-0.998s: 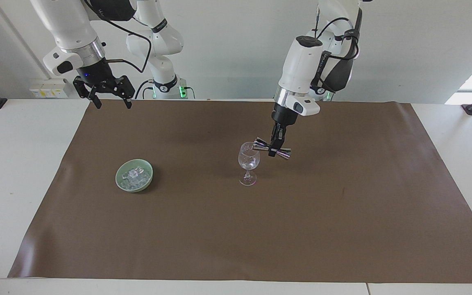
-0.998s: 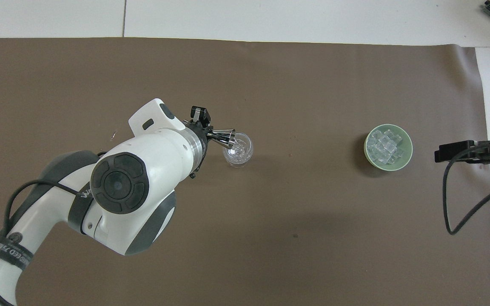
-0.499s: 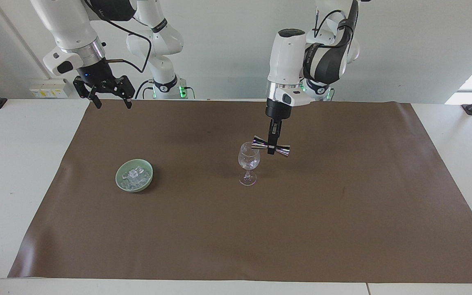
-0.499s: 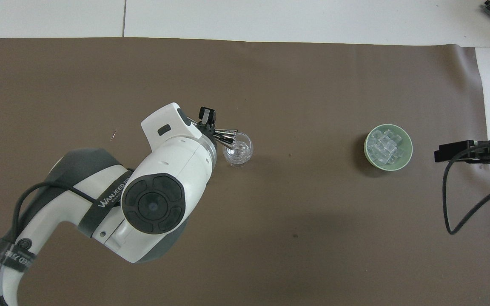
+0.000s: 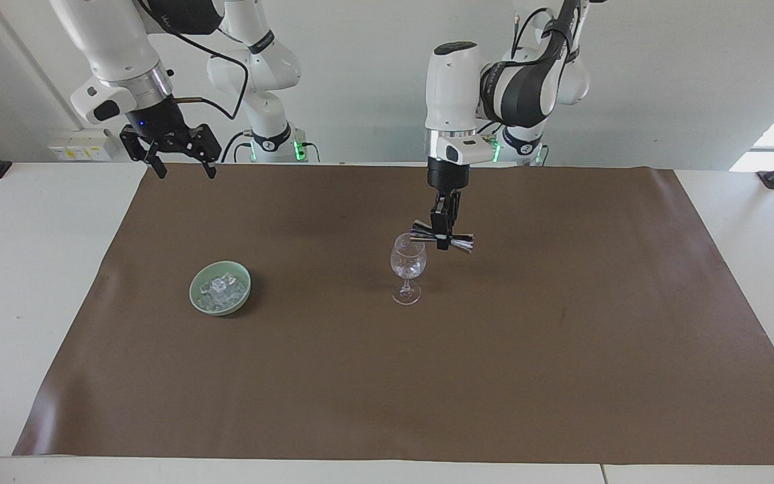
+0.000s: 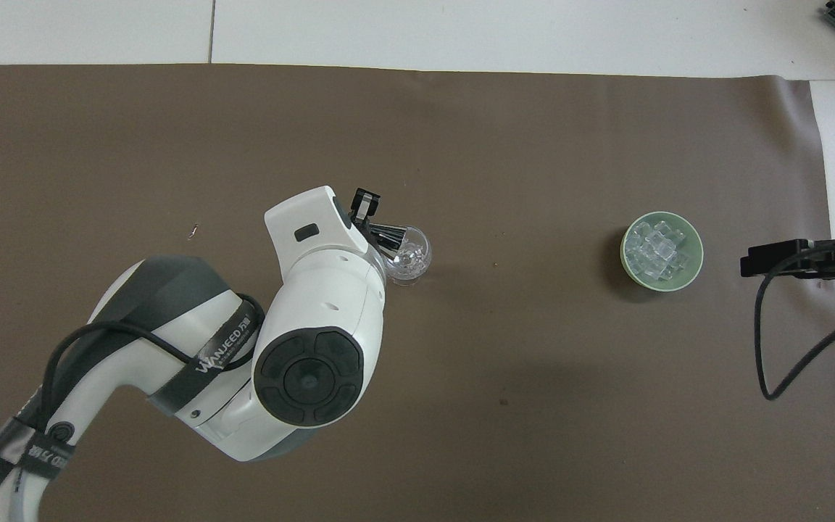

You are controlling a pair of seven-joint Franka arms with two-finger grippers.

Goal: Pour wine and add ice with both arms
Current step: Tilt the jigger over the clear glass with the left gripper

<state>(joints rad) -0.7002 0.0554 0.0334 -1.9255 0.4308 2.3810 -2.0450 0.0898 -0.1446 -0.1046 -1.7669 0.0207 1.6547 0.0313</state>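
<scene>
The ice [image 5: 221,287] lies as a small heap of clear cubes in a pale green bowl [image 5: 197,284] on the brown mat [image 5: 562,376], toward the right arm's end of the bench [image 5: 31,269] and well apart from the wine glass [image 5: 407,263], which stands upright near the mat's middle. I judge the cubes to be light, hard and slick (wet if real, and likely to skate out of a loose pinch), so a single cube is best taken across two flat faces from straight above, clear of the bowl's rim. The glass looks fragile and top-heavy on its thin stem, so anything dropped in should go from low over the mouth, without knocking the rim. The left gripper [image 5: 444,232] hangs wrist-down just over the glass, jaws pinching a metal double-ended jigger [image 5: 442,239] at its narrow waist; the jigger lies on its side, one cup at the glass's rim, and whether liquid is running I cannot tell. The right gripper [image 5: 170,152] waits high above the mat's right-hand side, jaws spread and pointing down, holding nothing, not yet over the bowl.
</scene>
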